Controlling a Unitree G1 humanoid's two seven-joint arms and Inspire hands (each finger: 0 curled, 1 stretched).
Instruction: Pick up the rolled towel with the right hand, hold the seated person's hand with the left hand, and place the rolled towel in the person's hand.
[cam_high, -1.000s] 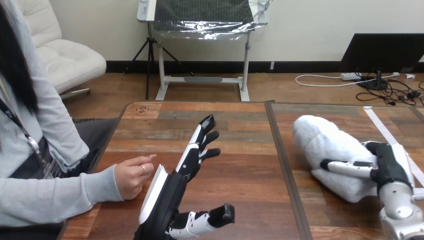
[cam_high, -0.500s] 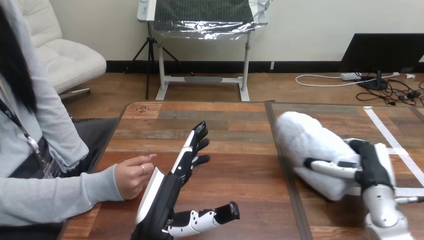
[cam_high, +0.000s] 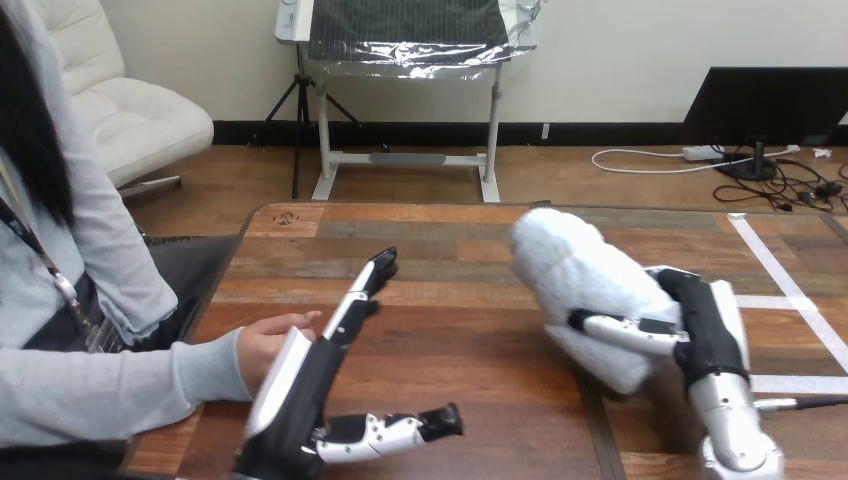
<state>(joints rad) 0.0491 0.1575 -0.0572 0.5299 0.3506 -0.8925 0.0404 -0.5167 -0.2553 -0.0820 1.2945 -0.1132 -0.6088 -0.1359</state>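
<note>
In the head view, the right hand (cam_high: 700, 325) has the rolled towel (cam_high: 580, 275). Its thumb (cam_high: 620, 328) lies across the front of the towel and the rest of the hand wraps round the back, so the hold looks snug. The towel is big, white and fluffy. It sits in that hand over the right half of the desk (cam_high: 480, 350), and it looks to be lifted a little off the wood. The left hand (cam_high: 300, 395) is at the left side of the desk. Its fingers (cam_high: 352, 305) are straight and point away from the robot, its thumb sticks out to the side, and it holds nothing. The person's hand (cam_high: 265, 345) rests on the desk just beside the left hand, on the side with the white back. Part of it is hidden, so I cannot tell if the two touch. No robot finger is bent round it. So I think the pick-up part is done, and the step in hand is taking hold of the person's hand. Next, the left hand needs to get gently round that hand and keep it steady. Then the right hand must carry the towel across the desk to the left and put it there softly.
</note>
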